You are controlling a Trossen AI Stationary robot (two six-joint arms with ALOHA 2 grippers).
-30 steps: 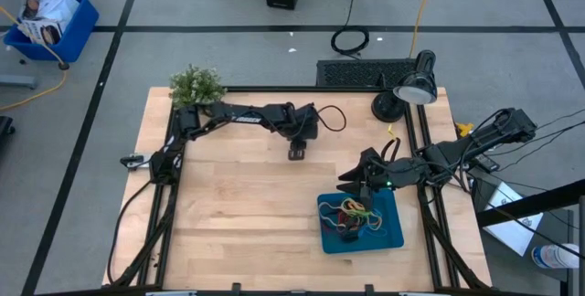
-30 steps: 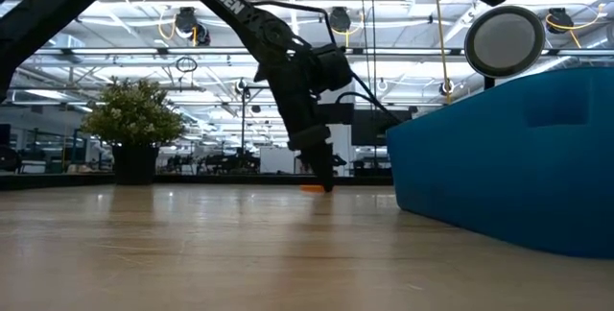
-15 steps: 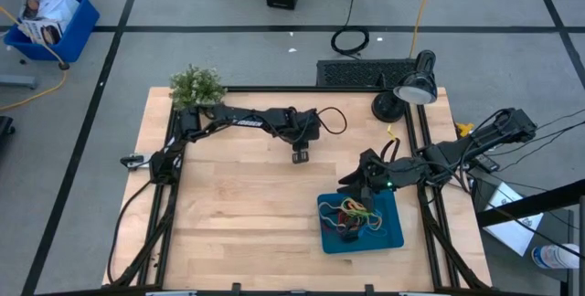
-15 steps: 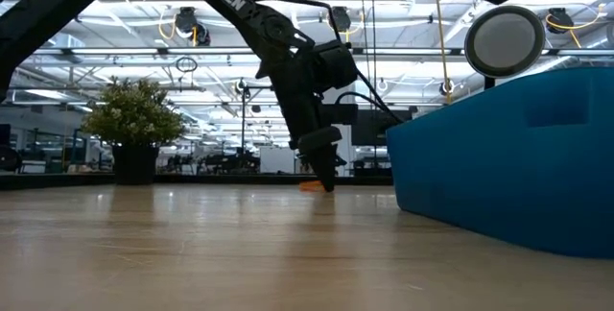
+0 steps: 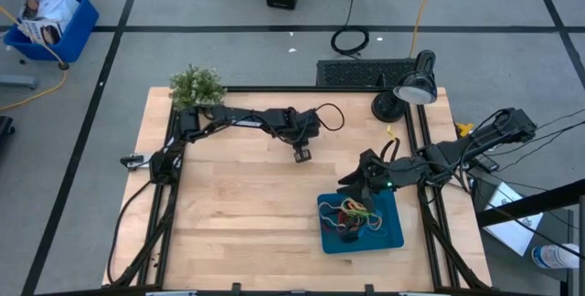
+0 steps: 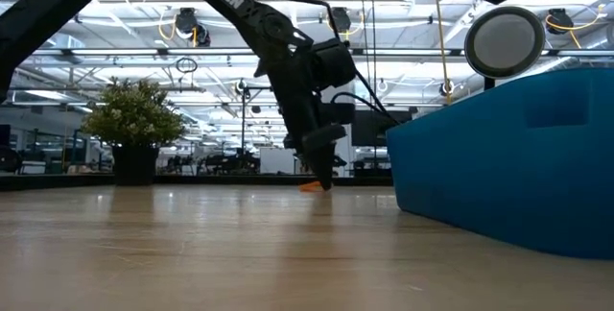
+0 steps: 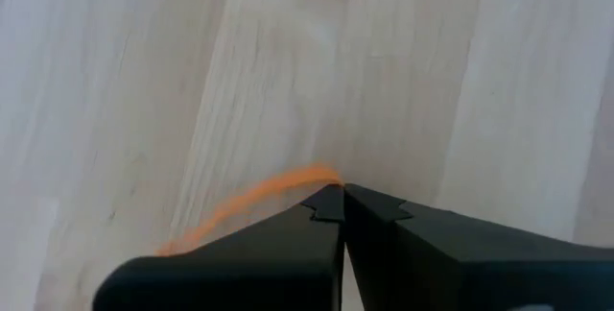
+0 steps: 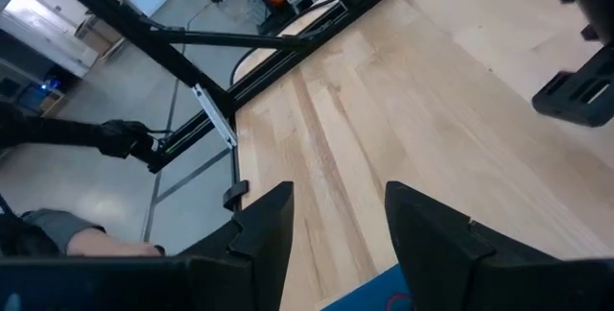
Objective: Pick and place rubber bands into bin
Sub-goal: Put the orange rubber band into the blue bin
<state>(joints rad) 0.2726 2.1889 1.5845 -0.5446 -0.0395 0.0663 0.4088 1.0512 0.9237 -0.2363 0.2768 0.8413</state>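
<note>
An orange rubber band (image 7: 251, 199) lies on the wooden table at the far middle, also visible as an orange streak (image 6: 311, 186) in the low view. My left gripper (image 5: 301, 155) points steeply down onto it, shut on it. The teal bin (image 5: 389, 234) sits at the near right and holds a tangle of several rubber bands (image 5: 352, 216). My right gripper (image 5: 353, 179) hovers open over the bin's far left corner, nothing between its fingers (image 8: 271, 223). My left gripper pinches the orange band at one end of its loop (image 7: 321, 179) between its two fingertips, coming from above at a steep slant. The rest of the band trails slack along the table beside the left finger (image 7: 288, 253).
A potted plant (image 5: 196, 84) stands at the far left corner. A desk lamp (image 5: 413, 86) stands at the far right corner. The bin's wall (image 6: 499, 157) fills the right of the low view. Bare wood stretches between my left gripper and the bin.
My left gripper has rolled about its pointing line and shut on the orange band, staying over the same spot at the table's far middle. My right gripper has kept still.
</note>
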